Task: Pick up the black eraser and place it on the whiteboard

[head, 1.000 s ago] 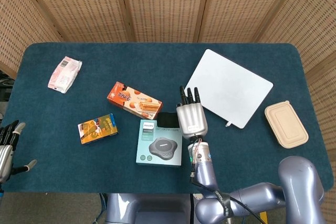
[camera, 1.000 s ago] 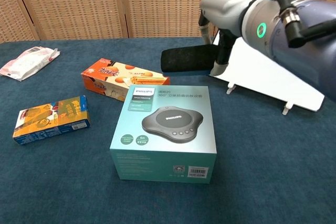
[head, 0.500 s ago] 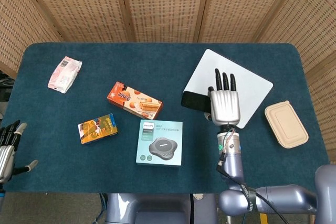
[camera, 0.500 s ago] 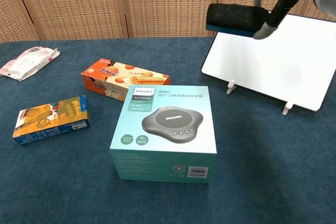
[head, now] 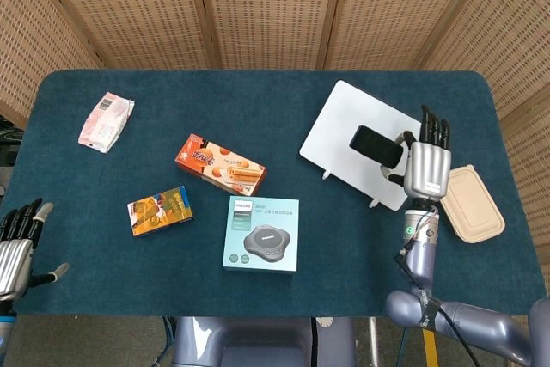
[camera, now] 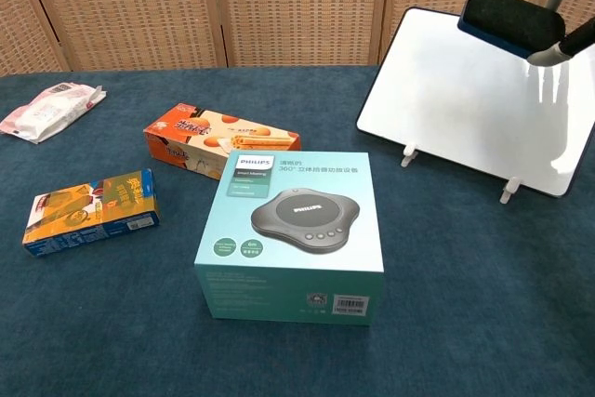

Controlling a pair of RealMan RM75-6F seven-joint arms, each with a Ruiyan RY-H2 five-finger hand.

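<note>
Carried rightward since earlier, the black rectangular felt eraser [head: 376, 145] now hangs over the tilted white rectangular whiteboard [head: 344, 123], grasped by the right hand's [head: 426, 168] fingers [head: 432, 129]; left hand [head: 17, 247] released

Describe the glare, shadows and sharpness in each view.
Head view: even, soft light, all sharp; the black eraser held by the right robot hand darkens little of the whiteboard. Chest view: the whiteboard shows a pale sheen with faint reflections near its right edge; the Philips box is crisp.

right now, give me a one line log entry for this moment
right hand holds eraser | over whiteboard | not released | left hand idle, open
</note>
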